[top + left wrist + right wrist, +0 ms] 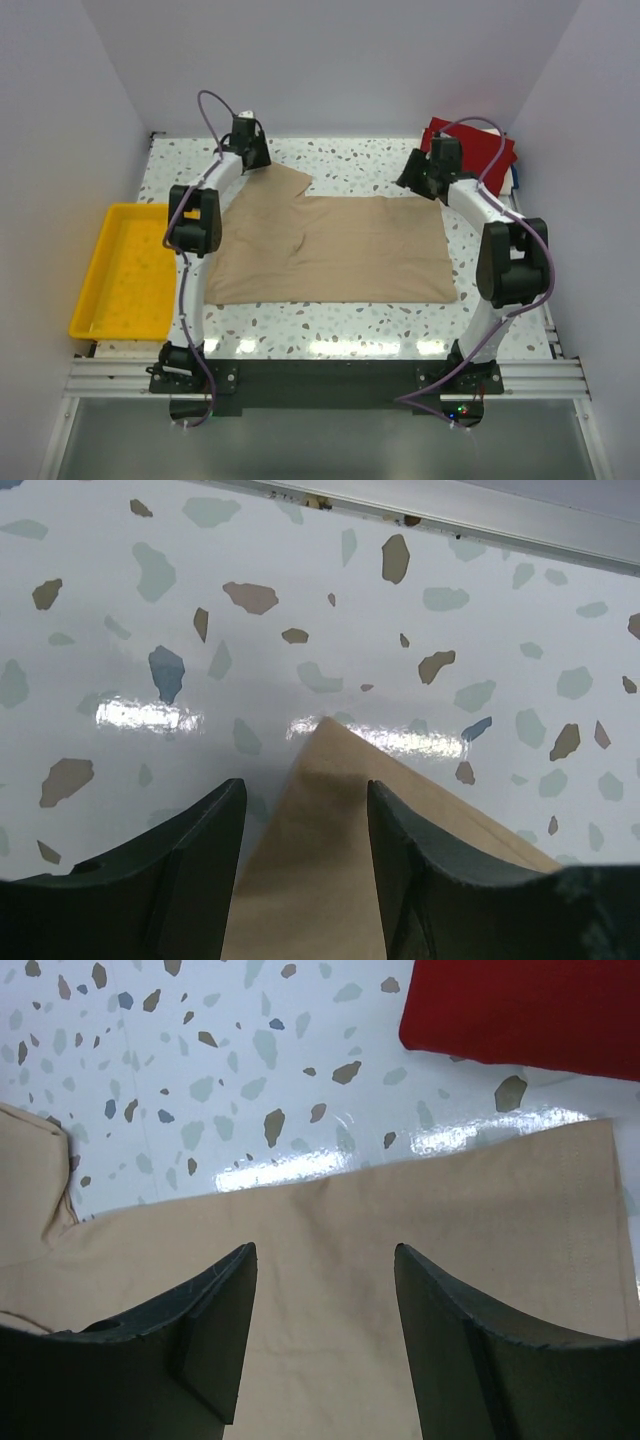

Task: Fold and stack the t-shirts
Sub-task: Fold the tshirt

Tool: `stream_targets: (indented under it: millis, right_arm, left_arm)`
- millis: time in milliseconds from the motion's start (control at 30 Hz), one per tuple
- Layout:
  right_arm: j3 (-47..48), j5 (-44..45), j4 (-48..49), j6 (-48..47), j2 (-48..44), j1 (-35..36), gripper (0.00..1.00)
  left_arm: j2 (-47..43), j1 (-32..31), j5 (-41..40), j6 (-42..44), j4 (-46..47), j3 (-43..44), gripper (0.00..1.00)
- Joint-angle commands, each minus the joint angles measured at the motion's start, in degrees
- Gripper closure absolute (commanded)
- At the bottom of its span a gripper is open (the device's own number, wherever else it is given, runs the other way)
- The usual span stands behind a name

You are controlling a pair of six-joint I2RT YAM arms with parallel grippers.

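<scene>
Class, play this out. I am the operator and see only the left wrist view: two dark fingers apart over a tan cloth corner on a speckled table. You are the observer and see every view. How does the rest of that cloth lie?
Observer: The tan t-shirt is spread wide across the middle of the table, with a crease near its left side.
Operator: And what is happening on the other side?
Observer: The right claw is open above the shirt's far edge, towards its right corner.
Operator: Is there any other cloth nearby?
Observer: A dark red t-shirt lies at the table's far right corner, apart from the tan one.
</scene>
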Motion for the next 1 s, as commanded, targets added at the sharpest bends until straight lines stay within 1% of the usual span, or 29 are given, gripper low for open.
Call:
stream_targets:
  millis: [0, 67, 167, 200, 267, 300, 367, 400, 467, 500, 533, 567, 600, 633, 733, 967]
  right_arm:
    - [-1.1, -1.8, 3.5, -0.5, -2.4, -1.2, 0.39]
    - [-1.8, -1.7, 3.7, -0.6, -2.6, -1.8, 0.39]
    - [-2.2, -1.5, 3.6, -0.6, -2.6, -3.1, 0.39]
    - [-2.3, -1.7, 3.7, -0.5, -2.5, -3.6, 0.39]
    - [-2.6, -1.9, 3.7, -0.5, -2.4, -5.0, 0.39]
    - [-2.5, -1.8, 3.7, -0.5, -2.3, -5.3, 0.39]
    - [-2.2, -1.2, 3.4, -1.2, -1.8, -6.1, 0.39]
    - [-1.8, -1.0, 2.6, -1.5, -1.4, -6.3, 0.39]
    - [-0.5, -0.6, 1.5, -2.1, 0.2, -6.6, 0.39]
    - [-0.2, -0.7, 1.1, -2.2, 0.8, -6.6, 0.39]
    - [0.2, -0.8, 1.0, -2.3, 2.1, -8.7, 0.39]
    - [0.5, -1.3, 0.8, -2.3, 3.0, -9.1, 0.39]
    - [1.0, -1.8, 0.5, -2.4, 3.7, -9.6, 0.39]
    - [1.9, -2.3, 0.2, -2.6, 4.4, -10.4, 0.39]
    - [3.7, -3.2, -1.0, -3.2, 7.4, -11.3, 0.39]
    - [6.1, -0.5, -1.6, -3.8, 11.7, -12.6, 0.43]
  left_arm:
    - [1.8, -0.5, -0.5, 1.8, 0.6, 2.6, 0.44]
    - [2.3, -0.7, 0.3, 1.7, 1.1, 2.7, 0.46]
    - [3.3, -1.1, 0.6, 2.0, 1.1, 2.8, 0.53]
    - [3.5, -1.3, 0.6, 2.0, 1.1, 2.7, 0.57]
    - [3.5, -1.4, 0.4, 1.9, 1.3, 2.4, 0.62]
    - [3.4, -1.4, 0.4, 1.7, 1.3, 2.2, 0.68]
    - [2.8, -1.4, 0.1, 1.7, 2.4, 1.2, 0.74]
    - [1.6, -1.3, 0.1, 1.6, 3.2, -0.2, 0.80]
    - [0.6, -1.3, 0.4, 1.6, 5.0, -1.5, 0.84]
    - [-0.5, -1.3, 0.5, 1.3, 5.6, -2.6, 0.90]
    - [-1.0, -1.3, 0.7, 1.2, 6.7, -3.1, 0.92]
    - [-1.5, -1.3, 0.9, 0.9, 7.1, -3.5, 0.93]
    - [-2.2, -1.2, 1.1, 0.8, 7.4, -4.1, 0.99]
    - [-2.6, -1.1, 1.6, 0.4, 7.8, -4.4, 1.00]
    - [-4.0, -0.9, 2.5, -0.4, 9.2, -5.4, 1.00]
    - [-7.3, -0.4, 3.8, -1.5, 12.4, -8.8, 1.00]
